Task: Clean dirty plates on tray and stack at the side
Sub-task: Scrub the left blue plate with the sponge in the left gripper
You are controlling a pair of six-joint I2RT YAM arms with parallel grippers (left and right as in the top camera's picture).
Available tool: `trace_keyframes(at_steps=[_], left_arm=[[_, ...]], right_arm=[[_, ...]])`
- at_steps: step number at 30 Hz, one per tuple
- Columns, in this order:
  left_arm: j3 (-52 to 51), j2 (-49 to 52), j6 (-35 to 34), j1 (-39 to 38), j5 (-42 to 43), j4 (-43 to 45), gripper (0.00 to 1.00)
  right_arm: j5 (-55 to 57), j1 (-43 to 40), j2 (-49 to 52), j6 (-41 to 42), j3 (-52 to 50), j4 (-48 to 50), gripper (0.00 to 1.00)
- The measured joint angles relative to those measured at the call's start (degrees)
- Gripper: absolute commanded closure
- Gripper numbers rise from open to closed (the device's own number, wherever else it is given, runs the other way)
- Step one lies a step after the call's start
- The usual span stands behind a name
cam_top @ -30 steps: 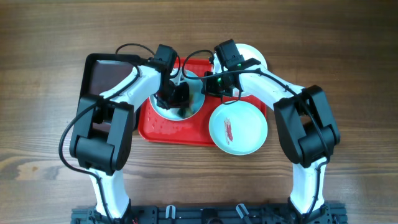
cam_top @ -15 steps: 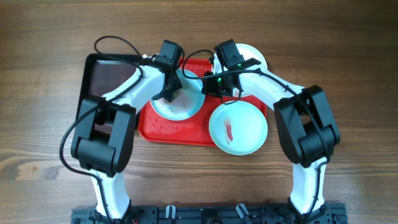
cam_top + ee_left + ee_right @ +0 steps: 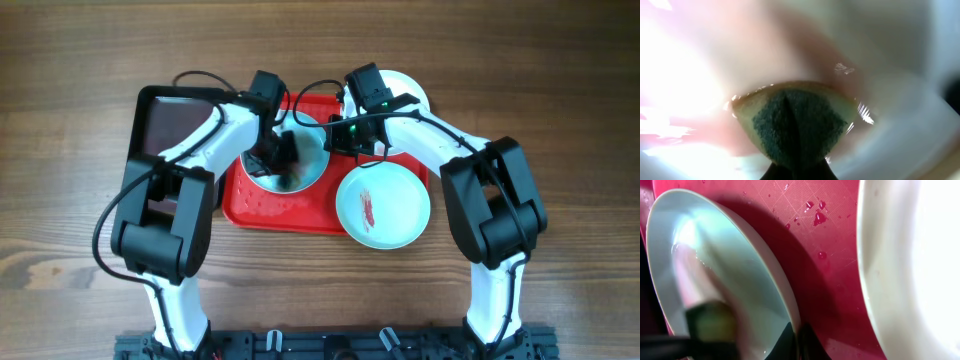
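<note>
On the red tray [image 3: 262, 205] a pale mint-blue plate [image 3: 312, 170] is held tilted. My right gripper [image 3: 338, 136] is shut on its rim [image 3: 790, 310]. My left gripper [image 3: 275, 160] is shut on a green-and-yellow sponge [image 3: 795, 120] pressed into that plate's bowl [image 3: 890, 100]; the sponge also shows blurred in the right wrist view [image 3: 712, 322]. A second mint-blue plate [image 3: 382, 205] with a red smear sits at the tray's front right corner. The white plate [image 3: 405, 90] lies at the tray's back right, also in the right wrist view [image 3: 910, 265].
A smaller black tray [image 3: 170, 120] lies left of the red tray. Water drops dot the red tray [image 3: 817, 217]. Bare wooden table [image 3: 80, 230] surrounds everything.
My left gripper with the sponge swept to the plate's back left edge and has come back down into its bowl. The right gripper and the other plates have not moved.
</note>
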Motion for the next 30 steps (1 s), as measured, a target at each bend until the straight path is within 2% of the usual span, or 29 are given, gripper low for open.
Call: trace_keyframes(at_steps=[6, 10, 14, 18, 24, 30], left_arm=[[-0.9, 1.0, 3.9, -1.8, 7.8, 10.5, 0.96], [-1.2, 1.6, 4.7, -2.2, 8.3, 16.3, 0.96], [-1.3, 1.9, 4.3, -2.2, 4.0, 22.1, 0.96], [-1.2, 1.9, -1.1, -1.9, -5.2, 25.2, 0.96], [-0.4, 1.6, -9.9, 0.7, -17.7, 21.8, 0.96], [0.7, 0.7, -14.8, 2.8, -20.7, 10.6, 0.96]], right_arm=[[0.0, -0.1, 0.0, 0.0, 0.0, 0.0, 0.96], [0.1, -0.9, 0.0, 0.0, 0.0, 0.2, 0.96], [0.1, -1.1, 0.0, 0.0, 0.0, 0.3, 0.95], [0.1, -1.1, 0.0, 0.0, 0.0, 0.3, 0.96], [0.1, -1.1, 0.0, 0.0, 0.0, 0.3, 0.96], [0.1, -1.1, 0.0, 0.0, 0.0, 0.3, 0.96]])
